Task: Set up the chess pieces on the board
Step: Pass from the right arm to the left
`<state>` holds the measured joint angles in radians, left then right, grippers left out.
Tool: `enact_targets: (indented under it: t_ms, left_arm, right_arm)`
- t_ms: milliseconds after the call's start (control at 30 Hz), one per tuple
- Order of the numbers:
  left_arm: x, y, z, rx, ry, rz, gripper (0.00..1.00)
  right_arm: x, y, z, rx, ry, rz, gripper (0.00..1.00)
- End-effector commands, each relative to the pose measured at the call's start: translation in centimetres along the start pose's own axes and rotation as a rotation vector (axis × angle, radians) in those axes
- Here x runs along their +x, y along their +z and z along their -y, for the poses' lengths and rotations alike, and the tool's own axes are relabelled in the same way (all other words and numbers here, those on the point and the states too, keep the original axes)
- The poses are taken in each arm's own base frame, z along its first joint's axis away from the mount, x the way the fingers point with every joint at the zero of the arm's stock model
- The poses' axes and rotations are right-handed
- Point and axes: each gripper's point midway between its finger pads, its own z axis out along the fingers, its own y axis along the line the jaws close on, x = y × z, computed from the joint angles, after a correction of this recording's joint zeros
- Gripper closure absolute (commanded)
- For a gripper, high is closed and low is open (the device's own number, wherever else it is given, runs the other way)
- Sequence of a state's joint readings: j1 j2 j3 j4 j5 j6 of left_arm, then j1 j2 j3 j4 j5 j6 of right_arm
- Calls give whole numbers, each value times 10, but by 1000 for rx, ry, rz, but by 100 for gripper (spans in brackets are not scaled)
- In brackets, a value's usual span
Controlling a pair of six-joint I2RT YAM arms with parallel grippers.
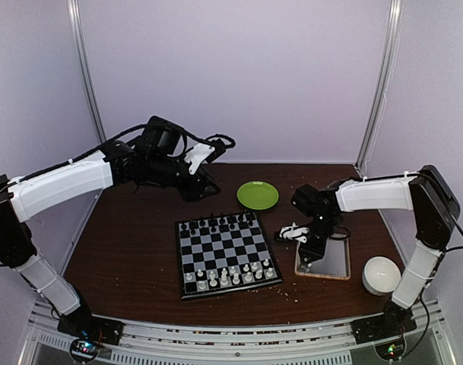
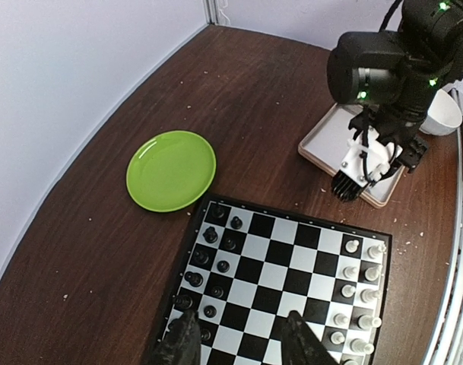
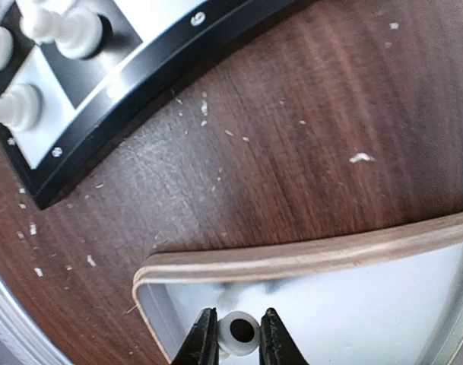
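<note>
TRAY PICK-UP: We see the right gripper [image 3: 239, 315] low inside the grey-white square tray with a pale wooden rim [image 3: 292, 257]. Its two black fingers [image 3: 203, 342] are pressed against either side of a small white plastic chessman [image 3: 239, 331], whose hollow base faces the wrist camera. The tray sits on the dark brown wooden table [image 1: 132, 251], just beside the right edge of the flat black-and-grey chessboard [image 1: 227, 247]. On that board we count white chessmen [image 1: 231, 277] in the two near rows and tiny black chessmen [image 1: 218, 223] in the two far rows. The left gripper [image 2: 242, 342] hangs in the air beyond the board's far edge, fingers spread apart with nothing between them. A round green plate [image 1: 258, 195] lies past the board, and a white bowl [image 1: 382, 274] stands to the right of the tray.
</note>
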<state>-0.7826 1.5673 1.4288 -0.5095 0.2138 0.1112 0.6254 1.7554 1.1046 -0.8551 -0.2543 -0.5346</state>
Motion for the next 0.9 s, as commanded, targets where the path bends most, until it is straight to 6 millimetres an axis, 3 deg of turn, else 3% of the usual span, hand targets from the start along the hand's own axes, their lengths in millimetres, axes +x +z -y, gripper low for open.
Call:
enact_targets:
  t_ms: [0,167,300,400,667,867]
  left_arm:
    - [-9,6,-1,-41,46,46,63]
    - [-26,6,20,-146,170,143,63]
    - [-60,-1,41,-242,203,270,63]
    - [-84,-1,56,-303,195,400,62]
    - [-117,32,99,-509,204,578,63]
    - [-116,67,126,-450,139,610,63]
  right_arm:
    - [-15,-37,-2,-77,75,149,84]
    - [-32,-87,5,-172,168,357,84]
    - [-54,-146,11,-274,232,538,84]
    - [-69,-172,6,-407,285,611,84]
    - [-85,-192,5,-602,435,737,83]
    - [-87,-196,15,-621,494,792,83]
